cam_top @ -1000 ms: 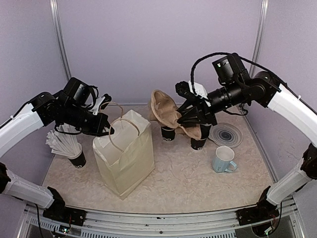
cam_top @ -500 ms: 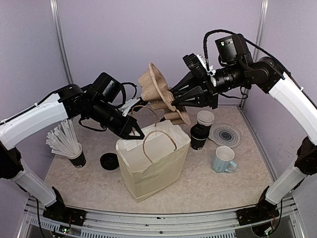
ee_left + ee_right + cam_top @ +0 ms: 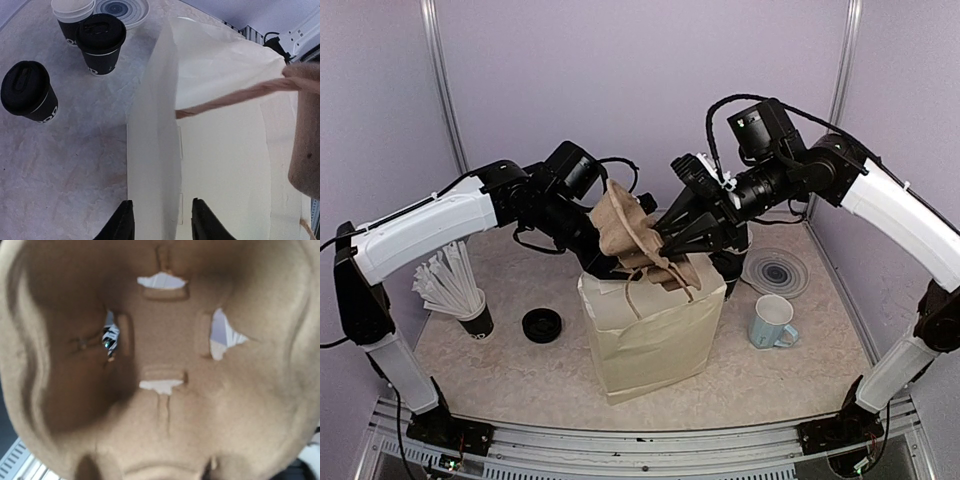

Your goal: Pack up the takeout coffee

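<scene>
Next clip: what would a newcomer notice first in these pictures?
A brown pulp cup carrier hangs tilted over the mouth of the cream paper bag at the middle of the table, gripped by the right end effector. The left end effector straddles the bag's rim, jaws apart. Two lidded black coffee cups stand on the table beside the bag, not yet packed.

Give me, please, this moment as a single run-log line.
right hand: holding cup carrier at paper bag mouth | left hand: open at bag rim | coffee cups: on table, unpacked
</scene>
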Motion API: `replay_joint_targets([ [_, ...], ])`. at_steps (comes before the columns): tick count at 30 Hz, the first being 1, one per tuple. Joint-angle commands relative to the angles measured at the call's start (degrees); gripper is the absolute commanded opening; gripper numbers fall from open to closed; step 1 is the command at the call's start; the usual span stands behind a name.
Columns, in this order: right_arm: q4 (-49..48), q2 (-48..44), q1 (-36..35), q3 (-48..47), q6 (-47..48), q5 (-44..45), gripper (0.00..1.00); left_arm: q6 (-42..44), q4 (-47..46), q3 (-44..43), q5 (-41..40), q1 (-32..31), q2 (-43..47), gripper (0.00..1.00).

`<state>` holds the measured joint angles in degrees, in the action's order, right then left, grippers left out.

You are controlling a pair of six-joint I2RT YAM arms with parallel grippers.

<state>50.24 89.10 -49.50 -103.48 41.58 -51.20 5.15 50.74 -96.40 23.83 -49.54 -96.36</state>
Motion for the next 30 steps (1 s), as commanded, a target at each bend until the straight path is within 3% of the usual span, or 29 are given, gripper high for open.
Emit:
replay_joint_targets([
  [1, -0.80, 1.18, -0.59, 2.40, 1.85, -0.85, 0.19, 1.44, -0.97, -1.78, -5.01, 0.01, -1.74, 0.45],
  [9, -1.45, 2.18, -0.56, 3.60, 2.45, -1.63, 0.18, -3.72, -7.85, 3.35, -11.10, 3.01, 4.77, 0.66],
  [19, -3.38, 2.74, -0.15, 2.97, -0.09, -1.90, 0.16, -11.48, -21.00, 16.29, -12.84, 8.12, 22.80, 0.70],
  [24, -5.27, 3.14, 1.11, 3.01, -2.18, -1.72, 0.16, -12.58, -27.93, 25.30, -10.44, 3.77, 34.05, 0.70],
  [30, -6.55, 3.30, 2.82, 3.12, -4.19, -3.68, 0.16, -10.31, -46.61, 42.27, -11.61, -6.33, 44.30, 0.73],
])
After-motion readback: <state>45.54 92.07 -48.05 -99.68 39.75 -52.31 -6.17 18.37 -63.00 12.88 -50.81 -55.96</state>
